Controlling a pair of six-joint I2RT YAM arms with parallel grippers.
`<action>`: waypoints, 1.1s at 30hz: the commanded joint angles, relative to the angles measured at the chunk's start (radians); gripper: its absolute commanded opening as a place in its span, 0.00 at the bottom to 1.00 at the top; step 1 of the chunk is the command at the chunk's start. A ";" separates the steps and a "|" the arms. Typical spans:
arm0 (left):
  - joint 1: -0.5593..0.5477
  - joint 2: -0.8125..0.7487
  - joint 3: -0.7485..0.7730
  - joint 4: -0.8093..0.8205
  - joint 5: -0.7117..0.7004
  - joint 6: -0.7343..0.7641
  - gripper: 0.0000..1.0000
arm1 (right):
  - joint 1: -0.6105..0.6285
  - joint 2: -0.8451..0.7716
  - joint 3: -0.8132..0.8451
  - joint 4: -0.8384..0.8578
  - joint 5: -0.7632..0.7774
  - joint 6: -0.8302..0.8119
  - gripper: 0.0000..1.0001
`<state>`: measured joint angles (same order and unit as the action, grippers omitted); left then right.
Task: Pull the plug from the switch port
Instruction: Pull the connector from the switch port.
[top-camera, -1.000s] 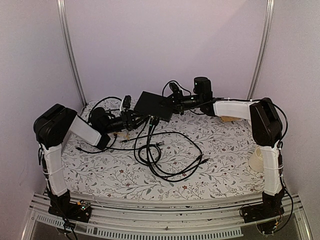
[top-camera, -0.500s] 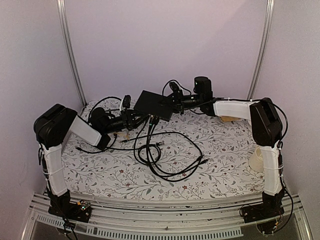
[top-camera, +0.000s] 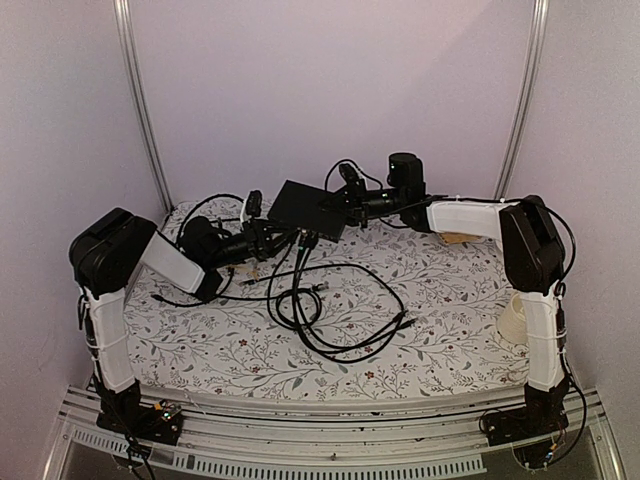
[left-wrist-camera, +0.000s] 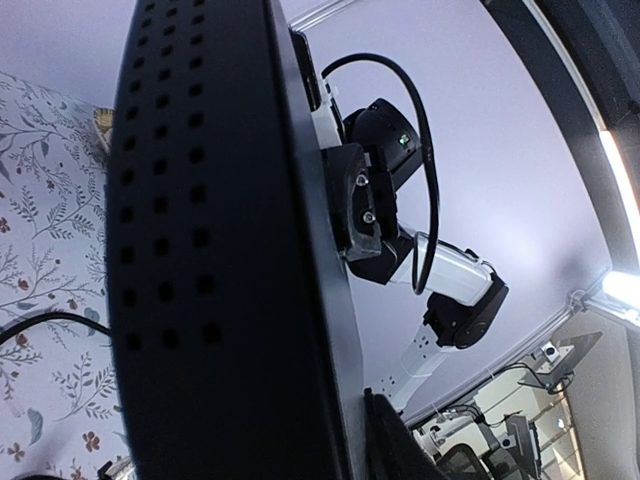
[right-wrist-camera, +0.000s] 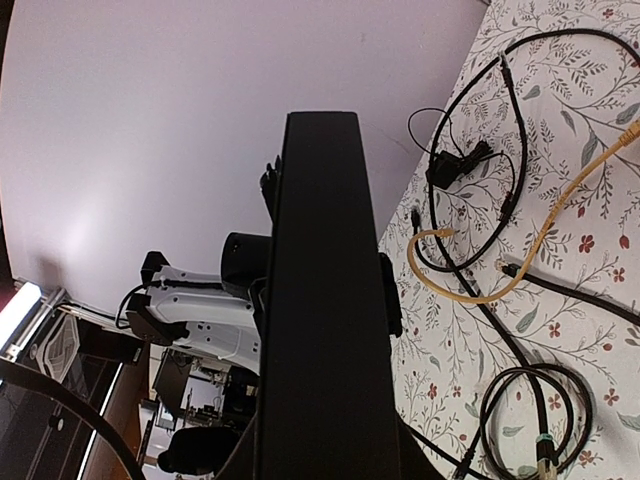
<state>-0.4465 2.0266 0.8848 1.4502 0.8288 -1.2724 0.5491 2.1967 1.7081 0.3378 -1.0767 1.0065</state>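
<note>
The switch (top-camera: 306, 209), a flat black box, is lifted off the cloth at the back, tilted, with an arm at each end. My left gripper (top-camera: 274, 236) is shut on its left end; one finger (left-wrist-camera: 402, 452) lies against the box's face (left-wrist-camera: 200, 260). From the right, my right gripper (top-camera: 346, 206) is shut on the other end, and the box's edge (right-wrist-camera: 320, 300) stands between its jaws. At the near edge a plug (top-camera: 304, 240) sits in a port with black cables hanging from it.
Loops of black cable (top-camera: 335, 305) lie on the flowered cloth in front of the switch. A yellow cable (right-wrist-camera: 520, 270) curls beside them. A cream cup (top-camera: 513, 318) stands by the right arm's base. Walls close in at the back and sides.
The left jaws have closed a little on the switch. Both arms and the switch stay where they were.
</note>
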 joint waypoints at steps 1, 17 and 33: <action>-0.024 0.014 -0.016 0.038 0.000 0.008 0.33 | 0.005 0.002 0.054 0.082 0.007 0.013 0.02; -0.024 0.009 -0.027 0.035 -0.026 0.021 0.31 | 0.005 0.010 0.049 0.101 0.007 0.030 0.02; -0.030 0.008 -0.011 0.007 -0.043 0.034 0.24 | 0.006 0.003 0.043 0.100 0.012 0.027 0.02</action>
<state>-0.4622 2.0281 0.8555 1.4532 0.7959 -1.2579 0.5495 2.2196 1.7145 0.3492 -1.0634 1.0325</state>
